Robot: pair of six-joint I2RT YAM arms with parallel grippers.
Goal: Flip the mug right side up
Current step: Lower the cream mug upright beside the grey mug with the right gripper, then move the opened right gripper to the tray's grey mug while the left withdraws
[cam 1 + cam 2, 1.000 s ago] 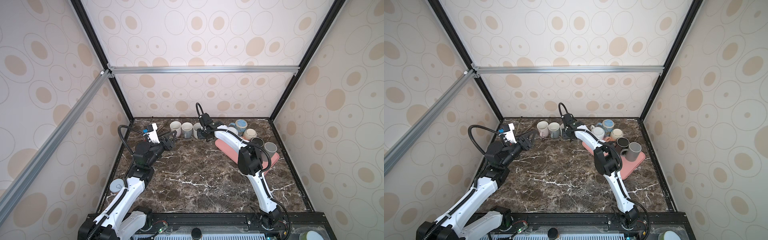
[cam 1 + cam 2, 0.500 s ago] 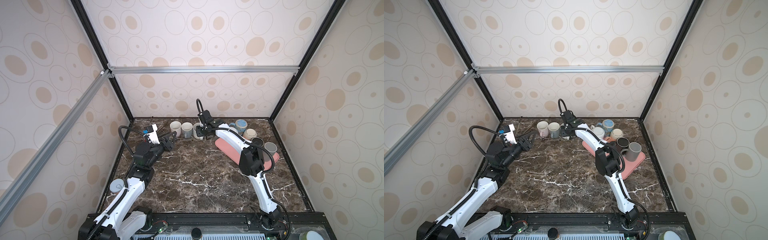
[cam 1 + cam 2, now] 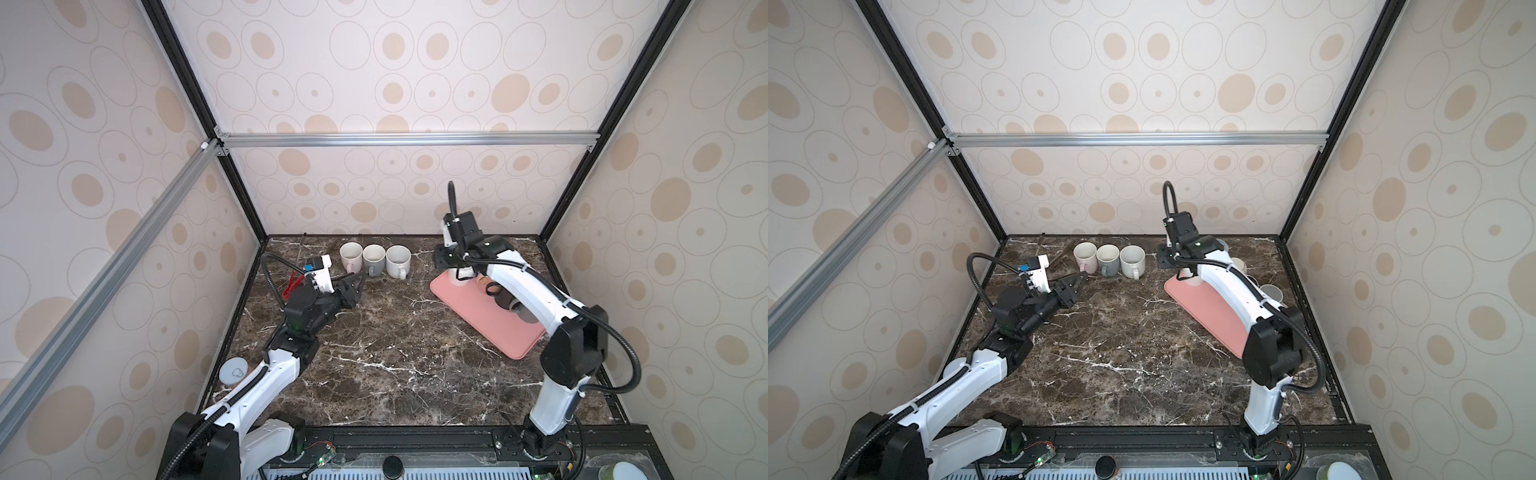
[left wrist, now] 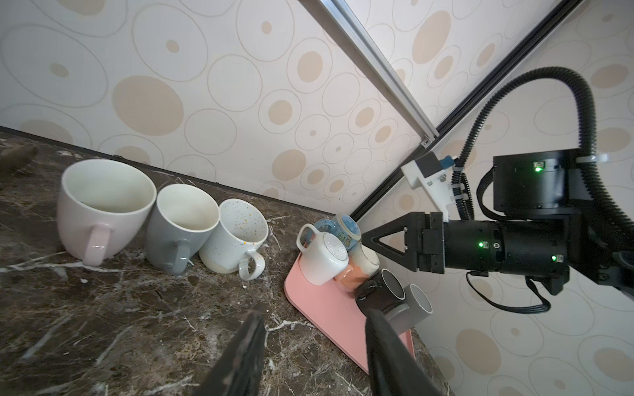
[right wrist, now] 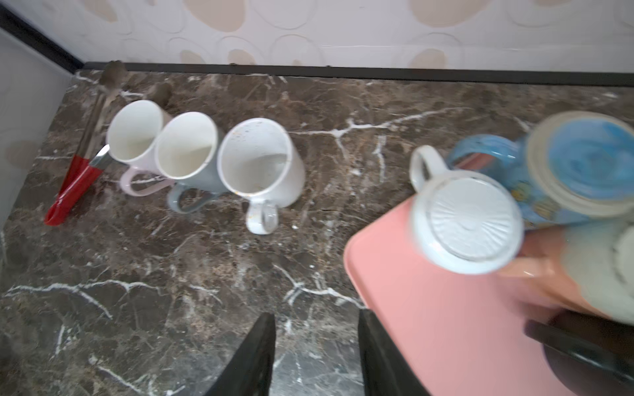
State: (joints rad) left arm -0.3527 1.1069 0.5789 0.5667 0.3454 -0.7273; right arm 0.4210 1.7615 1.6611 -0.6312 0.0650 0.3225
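Dark marble worktop (image 5: 171, 274), three upright mugs (image 5: 188, 151) in a row far left, upside-down white mug (image 5: 466, 219) on the far-left corner of the pink tray (image 5: 446, 325), right pincer (image 5: 315, 319) close by it, jaws apart, empty, left pincer (image 4: 314, 313) near the upright mugs, jaws apart, empty

Glossy ceramic mug (image 4: 320, 264), polished marble tabletop (image 4: 120, 325), matt pink tray (image 4: 329, 315)
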